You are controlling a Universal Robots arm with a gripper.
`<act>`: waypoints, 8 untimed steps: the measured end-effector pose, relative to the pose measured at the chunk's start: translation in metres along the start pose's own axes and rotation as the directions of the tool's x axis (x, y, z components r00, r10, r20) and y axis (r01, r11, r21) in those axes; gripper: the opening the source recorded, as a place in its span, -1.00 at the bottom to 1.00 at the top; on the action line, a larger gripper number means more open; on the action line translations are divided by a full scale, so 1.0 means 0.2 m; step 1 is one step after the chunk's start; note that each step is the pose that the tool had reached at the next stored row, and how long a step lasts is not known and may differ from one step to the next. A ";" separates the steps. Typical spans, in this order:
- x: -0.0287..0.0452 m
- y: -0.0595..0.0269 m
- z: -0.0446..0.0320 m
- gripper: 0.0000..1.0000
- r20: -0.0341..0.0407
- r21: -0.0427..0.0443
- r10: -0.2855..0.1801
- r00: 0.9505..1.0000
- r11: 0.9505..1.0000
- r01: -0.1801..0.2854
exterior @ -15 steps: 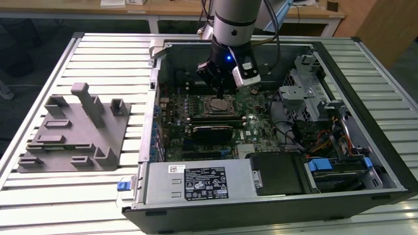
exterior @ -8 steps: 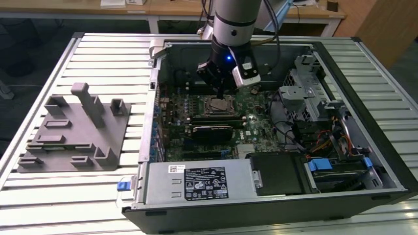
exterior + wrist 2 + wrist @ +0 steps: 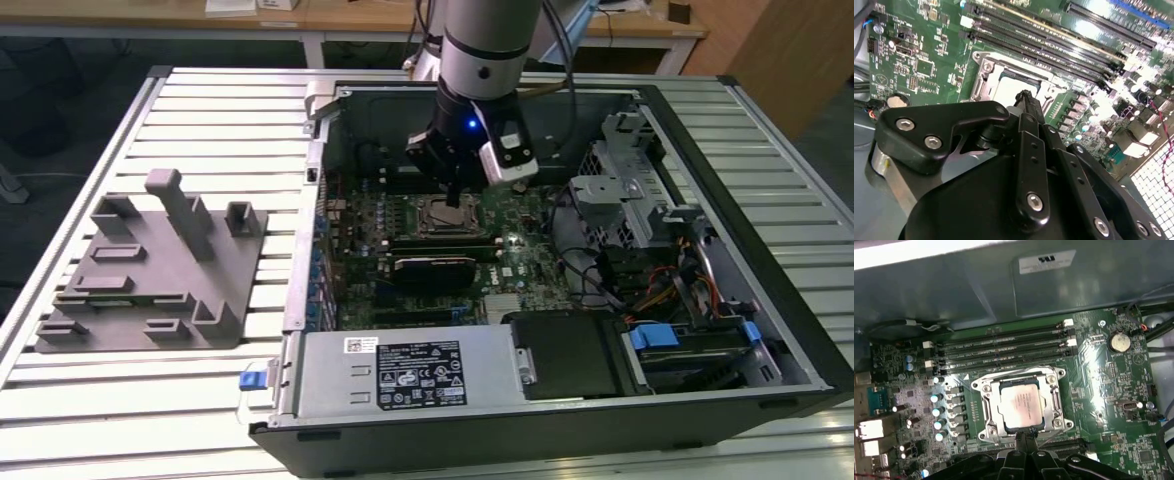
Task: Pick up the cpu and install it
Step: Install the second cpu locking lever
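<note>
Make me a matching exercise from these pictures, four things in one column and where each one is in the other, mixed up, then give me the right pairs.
1. cpu
2. grey plastic tray
3. gripper
4. coin battery

A. on the slatted table, outside the case
B. on the green board, beside the memory slots
C. lying in the metal-framed socket
D. inside the case, just above the socket

Pairs: 1-C, 2-A, 3-D, 4-B

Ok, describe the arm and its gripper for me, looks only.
The arm is a silver-grey round tube with a dark cable running beside it. Below sits a black wrist block with a small blue light and a white-grey box on one side. The gripper is black; in both wrist views its linkage bars carry silver screw heads and narrow to slim tips.
</note>
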State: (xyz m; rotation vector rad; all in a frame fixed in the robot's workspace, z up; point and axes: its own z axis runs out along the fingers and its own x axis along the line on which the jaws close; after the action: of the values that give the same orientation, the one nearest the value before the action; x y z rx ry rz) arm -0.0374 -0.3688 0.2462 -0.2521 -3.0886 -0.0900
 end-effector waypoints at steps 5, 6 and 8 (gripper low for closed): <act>-0.007 -0.036 0.000 -0.79 0.000 0.000 0.000 1.000 1.000 0.000; -0.009 -0.049 0.001 -0.79 0.000 0.000 0.000 1.000 1.000 0.000; -0.012 -0.065 0.008 -0.79 0.000 0.000 0.000 1.000 1.000 0.000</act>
State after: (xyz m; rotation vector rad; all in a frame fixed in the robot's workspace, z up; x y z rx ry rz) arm -0.0373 -0.3819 0.2438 -0.2520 -3.0886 -0.0906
